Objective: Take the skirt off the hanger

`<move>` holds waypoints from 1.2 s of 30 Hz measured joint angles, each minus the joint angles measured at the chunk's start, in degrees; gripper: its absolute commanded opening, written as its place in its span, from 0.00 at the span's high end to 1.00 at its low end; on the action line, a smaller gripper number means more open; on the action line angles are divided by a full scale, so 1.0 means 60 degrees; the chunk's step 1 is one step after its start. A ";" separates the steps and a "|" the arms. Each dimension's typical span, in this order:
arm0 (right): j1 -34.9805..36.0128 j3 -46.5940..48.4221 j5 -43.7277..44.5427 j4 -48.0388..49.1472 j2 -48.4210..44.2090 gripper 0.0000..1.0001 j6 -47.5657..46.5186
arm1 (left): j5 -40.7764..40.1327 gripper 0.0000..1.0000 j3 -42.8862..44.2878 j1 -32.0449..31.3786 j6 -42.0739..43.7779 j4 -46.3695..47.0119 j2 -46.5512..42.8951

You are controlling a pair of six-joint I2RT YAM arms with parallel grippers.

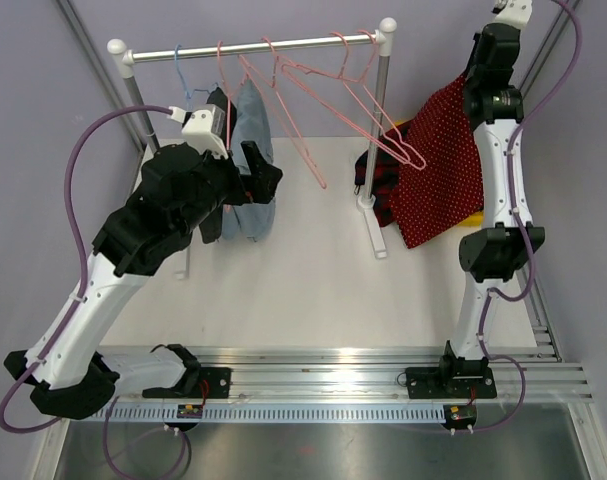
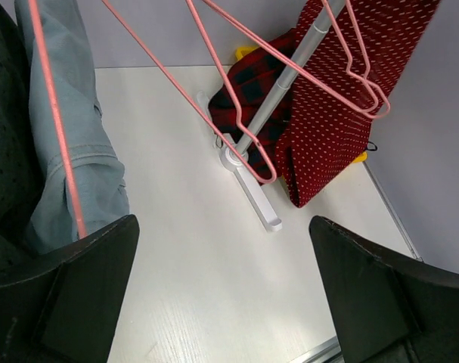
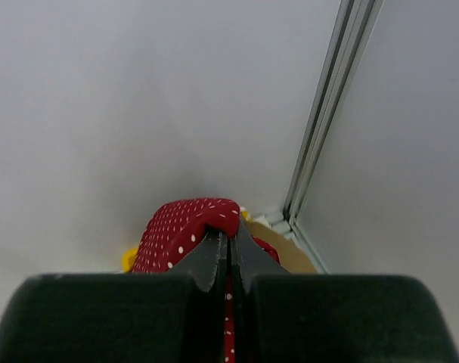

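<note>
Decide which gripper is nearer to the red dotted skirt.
The right. The right gripper is shut on the red dotted skirt, holding it up; the left gripper is open, well apart, beside the blue garment.

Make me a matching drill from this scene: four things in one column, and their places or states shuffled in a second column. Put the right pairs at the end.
Things
1. red dotted skirt
2. denim garment
3. left gripper
4. plaid cloth

Places or states
A. lying on the table by the rack's foot
B. open, holding nothing
C. pinched in the right gripper
D. hanging from the rail

Pairs: 1-C, 2-D, 3-B, 4-A
</note>
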 measured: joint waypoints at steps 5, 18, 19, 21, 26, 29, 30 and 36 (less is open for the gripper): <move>-0.0222 -0.2142 -0.0160 0.0798 0.0532 0.86 0.0532 | -0.0073 0.01 0.0004 -0.0273 0.0000 0.0004 0.0036; -0.0211 -0.7879 -0.1858 0.1133 -0.2302 0.00 0.2663 | -0.1548 0.01 0.2896 -0.0885 0.0783 -0.1020 0.1341; -0.0211 -0.8765 -0.1934 0.1290 -0.3075 0.01 0.2805 | -0.1650 0.01 0.3275 -0.0841 0.0871 -0.1155 0.1413; -0.0204 -1.0174 -0.2095 0.1443 -0.4517 0.01 0.2987 | -0.1730 0.01 0.3872 -0.0612 0.1013 -0.1286 0.1519; -0.0204 -1.2254 -0.2182 0.1679 -0.7683 0.01 0.3122 | -0.1596 0.01 0.3883 0.0484 0.1217 -0.1282 0.1552; -0.0200 -1.2983 -0.2193 0.1614 -0.9031 0.01 0.3169 | -0.1337 0.01 0.3344 0.1188 0.1260 -0.1224 0.1778; -0.0204 -1.3176 -0.2215 0.1548 -0.9395 0.01 0.3235 | -0.1249 0.01 0.3209 0.1344 0.1264 -0.1220 0.1887; -0.0200 -1.3992 -0.2889 0.1155 -1.0983 0.01 0.3734 | -0.0532 0.12 0.2783 0.2186 0.1253 -0.1089 0.2932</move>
